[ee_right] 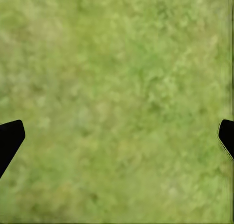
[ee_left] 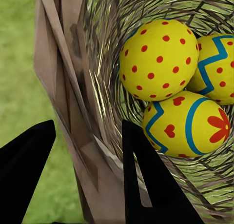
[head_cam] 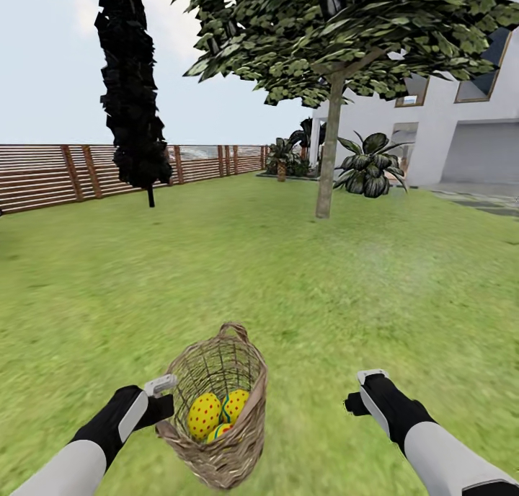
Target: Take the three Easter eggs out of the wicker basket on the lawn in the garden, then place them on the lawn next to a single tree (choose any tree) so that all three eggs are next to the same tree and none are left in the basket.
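A wide green lawn (head_cam: 216, 265) is stretching away from the wicker basket (head_cam: 220, 417) toward a brown slatted fence (head_cam: 43, 175) and a white house (head_cam: 447, 135) far behind it. One tall tree (head_cam: 328, 150) with a bare trunk is standing well beyond the basket, and one dark narrow cypress (head_cam: 133, 92) is standing near the fence. The basket is held up off the grass by the left gripper, close to the robot, between its two arms. The left gripper (ee_left: 87, 155) is straddling the basket's rim, one finger outside the wall and one inside, its jaws spread around the weave and pressing close to it. The right gripper (ee_right: 117, 136) is hanging over bare grass beside the basket, jaws wide apart and holding nothing. Three yellow Easter eggs (ee_left: 158, 60) are lying inside the basket, touching one another.
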